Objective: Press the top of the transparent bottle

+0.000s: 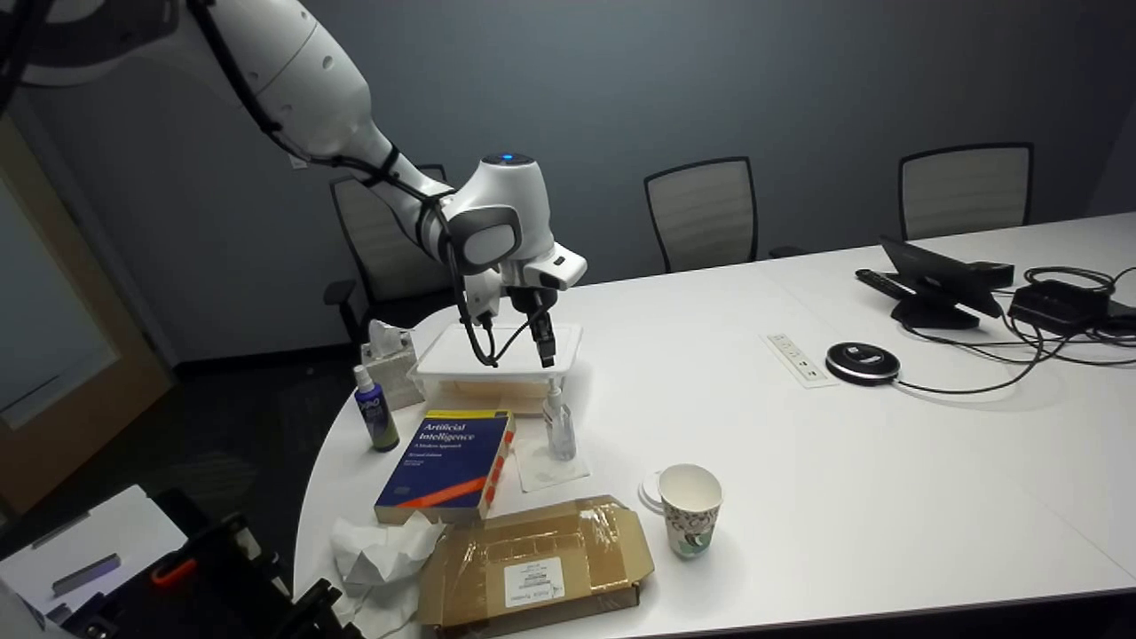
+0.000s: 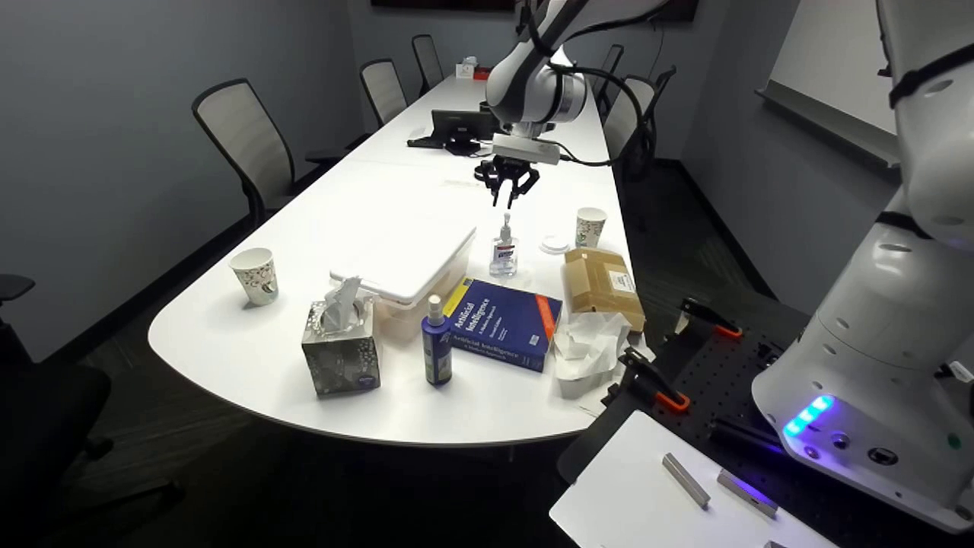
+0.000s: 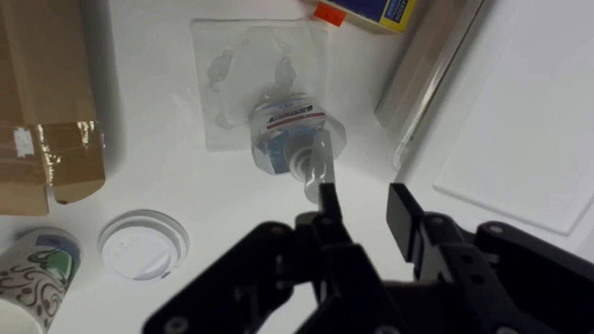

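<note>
End effector (image 2: 503, 203) is pointed downward with its fingertips (image 3: 401, 214) parted. In both exterior views it is held just above the top (image 2: 506, 222) of the transparent bottle (image 2: 504, 259), and clearance is observed between the two; in the wrist view, the tip of the top is partly hidden by one finger.

Left to right in an exterior view, the following is recorded on the table (image 2: 396, 418). A patterned paper cup (image 2: 256, 278) is stood upright at the far left. A tissue box (image 2: 342, 361) is placed apart from it. Behind and to the right of that, a white-lidded bin (image 2: 399, 266) is positioned, and just in front of it a blue spray bottle (image 2: 437, 350) is stood upright. A thick blue book (image 2: 502, 323), titled "Artificial Intelligence", is laid flat, cover up. Behind the book, and to the right of the bin, the transparent bottle is stood upright on a translucent sheet (image 3: 250, 69). Farther right, a round white lid (image 2: 555, 244) is laid flat near another paper cup (image 2: 590, 227), also upright. Toward the right edge, crumpled paper (image 2: 590, 346) is found in front of a taped cardboard box (image 2: 601, 285).
</note>
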You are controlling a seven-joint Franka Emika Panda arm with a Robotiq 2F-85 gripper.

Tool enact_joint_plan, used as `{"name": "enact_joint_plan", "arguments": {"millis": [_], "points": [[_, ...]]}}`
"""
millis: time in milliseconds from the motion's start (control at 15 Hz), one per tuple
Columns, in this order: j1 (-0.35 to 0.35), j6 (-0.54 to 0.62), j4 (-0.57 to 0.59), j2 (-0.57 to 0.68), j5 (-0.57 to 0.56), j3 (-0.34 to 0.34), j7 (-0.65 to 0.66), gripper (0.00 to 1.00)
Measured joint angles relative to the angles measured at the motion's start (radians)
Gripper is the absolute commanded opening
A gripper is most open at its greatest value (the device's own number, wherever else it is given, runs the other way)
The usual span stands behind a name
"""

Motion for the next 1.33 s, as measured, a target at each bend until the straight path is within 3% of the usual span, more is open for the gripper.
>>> {"name": "enact_joint_plan", "arguments": {"millis": [1333], "points": [[0.000,-0.024,0.030,0.048,0.001,-0.012,0.001,0.00]]}}
